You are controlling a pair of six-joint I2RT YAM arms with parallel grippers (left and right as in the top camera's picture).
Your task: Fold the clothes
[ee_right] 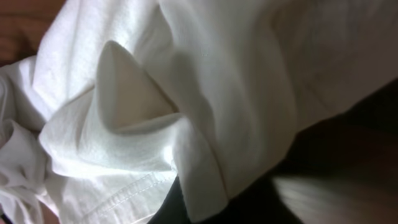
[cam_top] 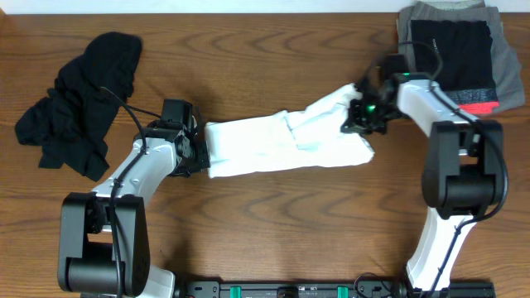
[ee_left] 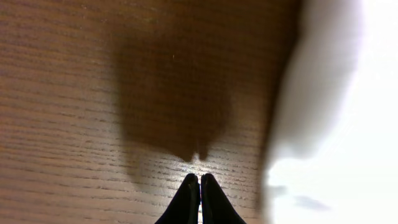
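White T-shirt (cam_top: 281, 145) is seen mid-table, bunched into a rough horizontal strip between the two arms. Its upper right part is drawn up in a ridge toward the right gripper (cam_top: 358, 120).

Right gripper: jaws closed, a pinch of the white T-shirt held. In the right wrist view the frame is filled with creased white fabric, and a stitched hem is seen at lower left. A fold runs down over the dark fingers at the bottom edge.

Left gripper (cam_top: 197, 153): positioned at the left end of the strip, just beside the cloth. In the left wrist view the fingertips (ee_left: 189, 199) are pressed together over bare wood and nothing is seen between them. White cloth is blurred at the right of that view, apart from the tips.

Black garment (cam_top: 83, 103) is crumpled at the far left of the wooden table (cam_top: 265, 50), well apart from the T-shirt. A folded stack (cam_top: 455, 50), grey and black with a red band, is placed at the top right corner, behind the right arm.
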